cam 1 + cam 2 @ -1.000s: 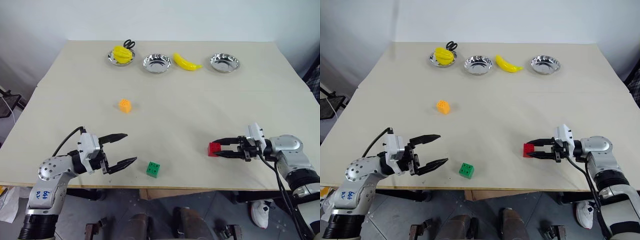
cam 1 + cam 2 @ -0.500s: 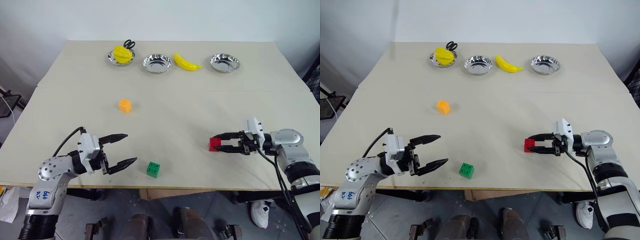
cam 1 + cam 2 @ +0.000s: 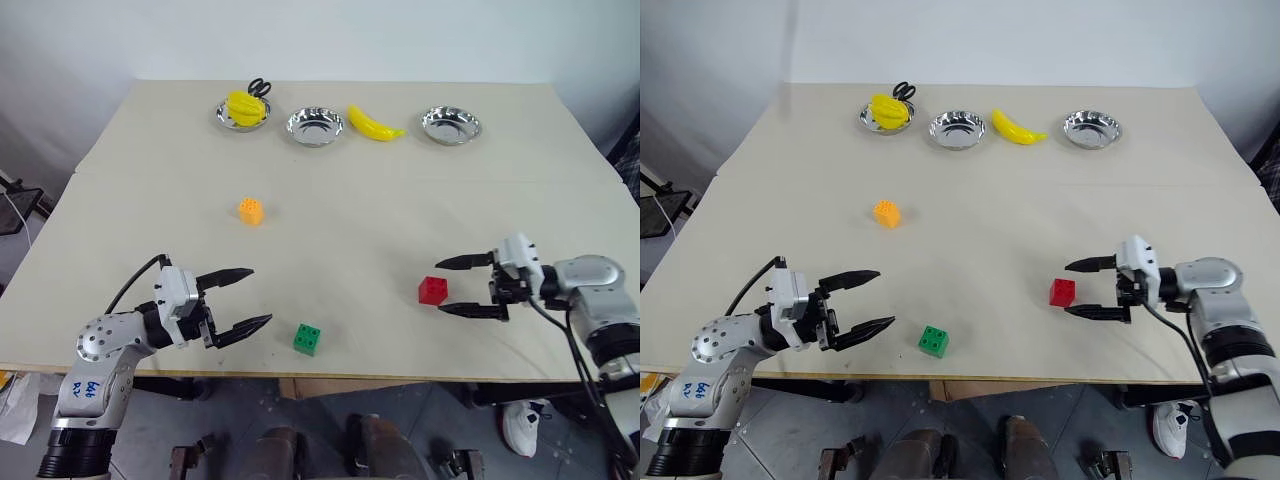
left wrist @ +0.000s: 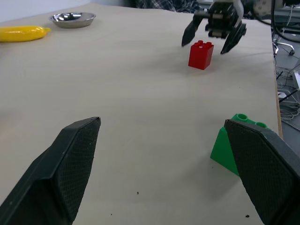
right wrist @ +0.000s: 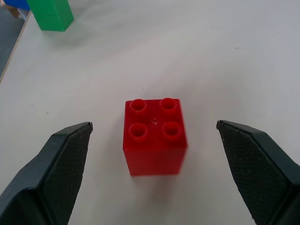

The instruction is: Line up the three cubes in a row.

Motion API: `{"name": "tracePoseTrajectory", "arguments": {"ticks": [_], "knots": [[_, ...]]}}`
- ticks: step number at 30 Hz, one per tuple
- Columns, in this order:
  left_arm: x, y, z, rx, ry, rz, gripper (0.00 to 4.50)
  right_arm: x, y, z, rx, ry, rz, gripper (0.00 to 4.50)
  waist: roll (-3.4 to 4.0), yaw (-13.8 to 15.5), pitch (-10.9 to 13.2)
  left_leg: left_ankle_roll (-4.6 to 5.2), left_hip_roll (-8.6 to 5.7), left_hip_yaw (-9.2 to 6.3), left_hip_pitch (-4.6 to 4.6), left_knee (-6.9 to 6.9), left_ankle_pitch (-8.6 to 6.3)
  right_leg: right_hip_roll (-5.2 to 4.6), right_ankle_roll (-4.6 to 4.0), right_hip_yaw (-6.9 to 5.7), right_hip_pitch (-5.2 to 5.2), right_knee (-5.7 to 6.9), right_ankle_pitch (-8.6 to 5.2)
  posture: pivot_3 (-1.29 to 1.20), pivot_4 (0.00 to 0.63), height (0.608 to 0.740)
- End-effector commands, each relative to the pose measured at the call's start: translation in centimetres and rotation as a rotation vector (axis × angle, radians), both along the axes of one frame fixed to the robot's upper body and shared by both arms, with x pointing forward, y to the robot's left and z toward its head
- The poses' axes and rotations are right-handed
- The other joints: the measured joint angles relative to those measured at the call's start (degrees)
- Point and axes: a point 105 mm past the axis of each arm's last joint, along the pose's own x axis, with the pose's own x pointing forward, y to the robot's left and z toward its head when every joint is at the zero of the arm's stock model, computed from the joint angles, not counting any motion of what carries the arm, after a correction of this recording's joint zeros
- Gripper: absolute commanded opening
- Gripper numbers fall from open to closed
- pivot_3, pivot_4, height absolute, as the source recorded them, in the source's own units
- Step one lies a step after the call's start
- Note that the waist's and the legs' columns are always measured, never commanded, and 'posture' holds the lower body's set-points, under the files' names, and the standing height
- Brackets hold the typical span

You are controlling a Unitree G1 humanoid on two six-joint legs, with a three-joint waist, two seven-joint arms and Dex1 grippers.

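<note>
Your right gripper (image 3: 470, 285) has its fingers spread wide, standing just right of the red cube (image 3: 433, 290), which sits free on the table (image 3: 400, 190), upright with studs up and touching neither finger. Your left gripper (image 3: 243, 298) hangs near the front edge with its fingers apart too, holding nothing; the green cube (image 3: 307, 339) lies just to its right, close to the table's near edge. The orange cube (image 3: 250, 211) sits farther back and to the left, well apart from the other two.

You look to be between placements: the red cube is set down on the near right, roughly level with the green one, though green sits a little nearer. The orange cube is the odd one out. Your next move likely calls for the left gripper to reach toward the far side, close on the orange cube, and bring it near to join the line, or to nudge green into truer alignment with red. Mind the front edge when handling green.
</note>
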Motion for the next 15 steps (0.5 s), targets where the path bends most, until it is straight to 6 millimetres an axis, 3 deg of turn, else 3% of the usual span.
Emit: {"name": "tracePoseTrajectory", "arguments": {"ticks": [1, 6, 11, 15], "knots": [[-0.5, 2.0, -0.2, -0.010, 0.006, 0.057, 4.50, -1.4, -0.5, 2.9, 0.079, -0.053, 0.053, 4.45, 0.00, 0.02, 0.00, 0.00, 0.00, -0.02, 0.00, -0.02, 0.00, 0.00, 0.00, -0.02, 0.00, -0.01, 0.00, 0.00, 0.150, 0.740], [-1.2, 5.0, -2.0, 0.035, 0.075, 0.158, 4.50, -3.9, -1.3, 3.7, 0.107, -0.131, 0.068, 4.45, 0.00, 0.04, 0.00, 0.01, 0.01, -0.02, 0.03, -0.02, -0.01, 0.00, 0.00, -0.01, 0.04, 0.00, 0.00, 0.00, 0.150, 0.740], [-2.3, 7.4, -2.4, 0.072, 0.081, 0.212, 4.50, -6.0, -2.1, 2.8, 0.067, -0.110, 0.071, 4.45, 0.00, 0.26, 0.00, 0.08, 0.00, 0.01, 0.00, -0.02, -0.04, -0.03, 0.00, 0.01, 0.06, -0.08, 0.00, 0.00, 0.150, 0.740], [-4.3, 9.3, -2.6, 0.146, 0.110, 0.227, 4.50, -7.0, -3.2, 1.8, 0.043, -0.059, 0.030, 4.45, 0.00, 0.20, 0.00, 0.11, 0.00, 0.03, 0.04, -0.02, -0.05, -0.04, 0.00, 0.05, 0.09, -0.09, 0.00, 0.00, 0.150, 0.740]]}}
